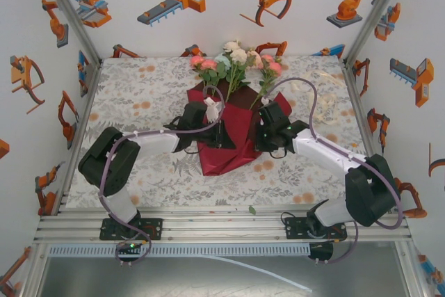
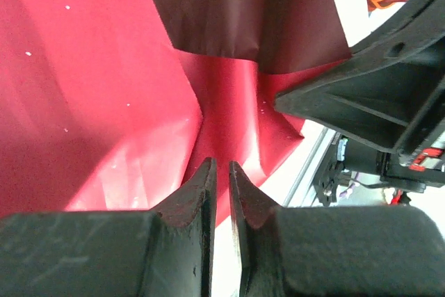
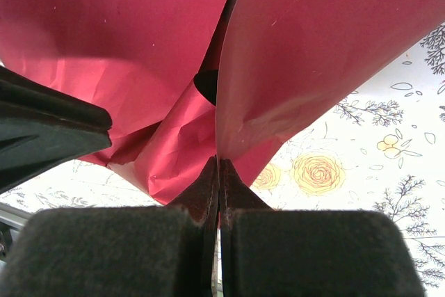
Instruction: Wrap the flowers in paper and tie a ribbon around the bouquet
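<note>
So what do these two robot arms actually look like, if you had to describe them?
Both the left arm and right arm have white link sections between chunky black joints, on black bases bolted to a metal rail. A mauve cable loops along each. The left gripper and right gripper are black, with two wedge-shaped fingers tapering to thin tips.

white-linked, black-jointed left arm [image 1: 154, 142] and right arm [image 1: 324, 151] trail purple cables [image 1: 312, 99]; left gripper [image 2: 221, 166] and right gripper [image 3: 218, 161] are matte black.
</note>
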Tool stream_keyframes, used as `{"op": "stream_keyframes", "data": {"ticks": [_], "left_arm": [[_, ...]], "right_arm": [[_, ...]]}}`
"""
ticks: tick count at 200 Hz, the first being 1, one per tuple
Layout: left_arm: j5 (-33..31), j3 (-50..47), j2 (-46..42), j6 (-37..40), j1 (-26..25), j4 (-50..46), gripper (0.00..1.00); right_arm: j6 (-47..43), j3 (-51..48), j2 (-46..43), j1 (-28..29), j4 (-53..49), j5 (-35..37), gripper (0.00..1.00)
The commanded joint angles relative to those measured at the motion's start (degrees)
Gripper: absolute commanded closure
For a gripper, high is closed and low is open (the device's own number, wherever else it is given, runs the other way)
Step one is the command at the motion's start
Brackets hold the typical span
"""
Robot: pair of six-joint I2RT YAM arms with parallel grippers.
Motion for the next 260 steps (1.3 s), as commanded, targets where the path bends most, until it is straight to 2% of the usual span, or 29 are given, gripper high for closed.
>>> {"op": "stream_keyframes", "data": {"ticks": [1,37,74,95,166,216,231,260], "left_arm": [[3.22,0.96,-2.00,0.28,-1.64,0.63,0.83],[0.44,2.05,-0.07,1.56,-3.45,-2.71,0.90],[1.79,5.28,6.35,1.94,-6.07,-4.60,0.90],[-0.01,7.69,9.22,2.08,-6.78,-9.72,0.91],[-0.51,8.29,10.79,5.91,-8.38,-12.21,0.91],[-0.98,8.45,11.92,5.25,-8.38,-11.13,0.90],[-1.39,8.53,11.50,5.10,-8.29,-10.95,0.87],[-1.11,8.34,8.38,3.75,-7.89,-9.61,0.81]], "right_arm": [[0.71,-0.83,-0.77,-0.06,-0.79,0.56,1.00],[0.71,-0.72,-0.85,-0.05,-0.83,0.67,1.00],[0.77,0.12,-1.06,-0.03,-1.34,-0.29,0.99],[1.14,0.35,-2.09,-0.05,-1.71,-0.78,0.99],[3.55,0.26,-2.11,-0.06,3.68,-6.33,1.00],[6.72,-0.95,-1.16,-0.06,12.30,-12.74,1.00],[7.13,-1.15,0.66,-0.06,12.76,-14.13,1.00],[5.71,-1.72,1.04,-0.31,10.96,-11.62,1.00]]}}
